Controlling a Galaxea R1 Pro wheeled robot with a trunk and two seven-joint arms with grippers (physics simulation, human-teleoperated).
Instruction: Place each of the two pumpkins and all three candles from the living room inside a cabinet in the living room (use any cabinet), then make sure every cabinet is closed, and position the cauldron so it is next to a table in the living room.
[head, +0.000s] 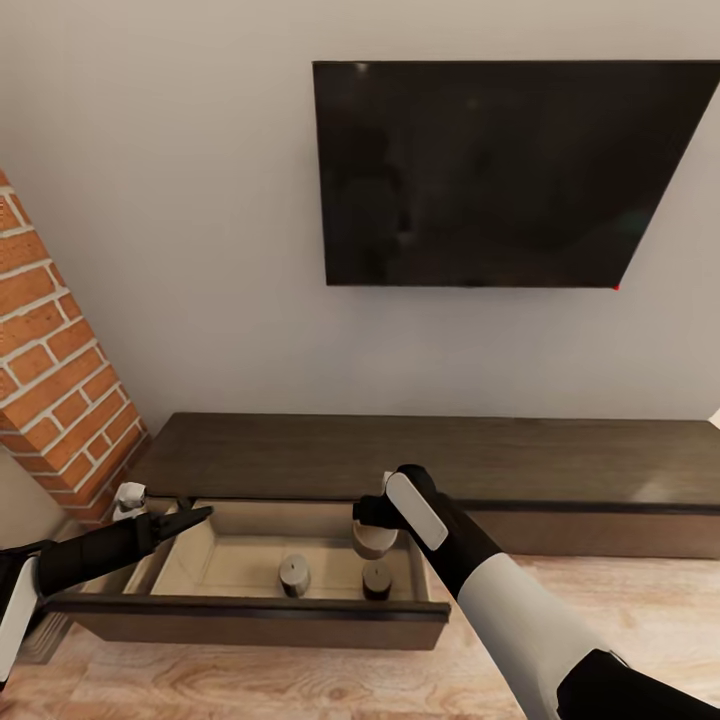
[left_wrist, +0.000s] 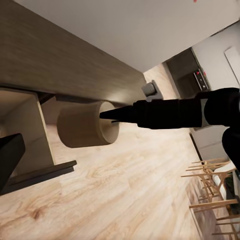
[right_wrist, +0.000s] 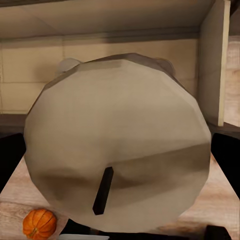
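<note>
Below the TV, the cabinet (head: 430, 455) drawer stands open; right end effector (head: 372, 520) grips a candle (head: 374, 540) over it for stowing; left end effector (head: 185, 517) spread, empty.

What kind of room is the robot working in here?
Most likely a living room: a large black flat television hangs on the pale wall above a long, low dark brown wooden console, a red brick fireplace column stands to one side, and the floor is light wood planks.
</note>
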